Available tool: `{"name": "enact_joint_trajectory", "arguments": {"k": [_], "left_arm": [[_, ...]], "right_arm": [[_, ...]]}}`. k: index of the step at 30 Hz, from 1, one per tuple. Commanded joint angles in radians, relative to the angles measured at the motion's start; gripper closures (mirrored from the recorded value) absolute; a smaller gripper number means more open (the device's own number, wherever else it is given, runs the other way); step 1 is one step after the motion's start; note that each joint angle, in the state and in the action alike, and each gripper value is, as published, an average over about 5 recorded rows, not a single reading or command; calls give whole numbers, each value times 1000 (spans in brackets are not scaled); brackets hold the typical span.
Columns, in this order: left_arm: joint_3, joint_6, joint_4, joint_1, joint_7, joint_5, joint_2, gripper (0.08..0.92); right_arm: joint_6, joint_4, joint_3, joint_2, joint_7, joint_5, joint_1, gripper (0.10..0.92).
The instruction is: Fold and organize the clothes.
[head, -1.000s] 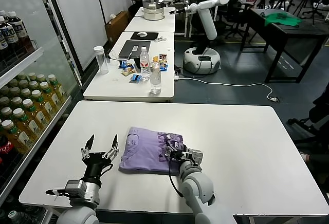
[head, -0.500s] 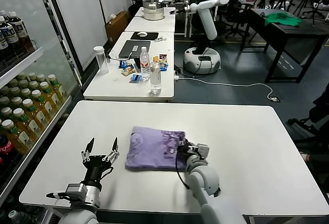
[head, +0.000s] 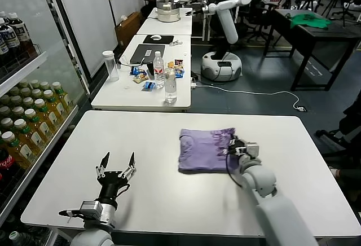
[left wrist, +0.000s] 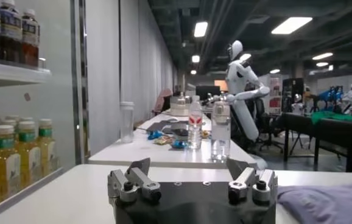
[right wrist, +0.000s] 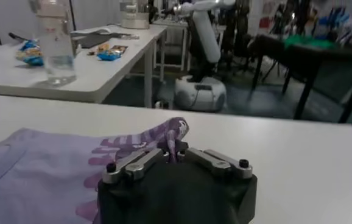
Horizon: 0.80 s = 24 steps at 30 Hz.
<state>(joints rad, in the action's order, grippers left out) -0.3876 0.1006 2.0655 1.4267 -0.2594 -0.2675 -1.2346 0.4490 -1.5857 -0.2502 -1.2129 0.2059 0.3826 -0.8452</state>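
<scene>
While the right gripper (head: 233,146) pinches the edge of the folded purple T-shirt (head: 204,150), the shirt lies on the white table (head: 282,144). Left gripper (head: 117,174) hovers near the table's front, fingers spread open.

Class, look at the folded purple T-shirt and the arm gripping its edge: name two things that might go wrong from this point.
1. The right tool is shut on only a small pinch of the T-shirt at its edge, so the thin fabric might slip out.
2. Pulling from that one edge might drag the folded layers apart, and the open left tool waits well away on the table, too far to steady it.
</scene>
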Motion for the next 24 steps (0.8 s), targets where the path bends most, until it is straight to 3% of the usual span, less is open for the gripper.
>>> {"name": "enact_joint_trajectory", "arguments": {"k": [1, 10, 24], "left_arm": [[14, 1, -9, -7, 4, 4, -3, 177], [29, 3, -1, -9, 21, 3, -6, 177], [54, -2, 28, -3, 42, -6, -9, 177]], "right_arm": [[-121, 64, -60, 122, -109, -163, 20, 881], [-311, -84, -177, 102, -68, -230, -177, 655], [-218, -458, -438, 138, -122, -66, -565, 261]]}}
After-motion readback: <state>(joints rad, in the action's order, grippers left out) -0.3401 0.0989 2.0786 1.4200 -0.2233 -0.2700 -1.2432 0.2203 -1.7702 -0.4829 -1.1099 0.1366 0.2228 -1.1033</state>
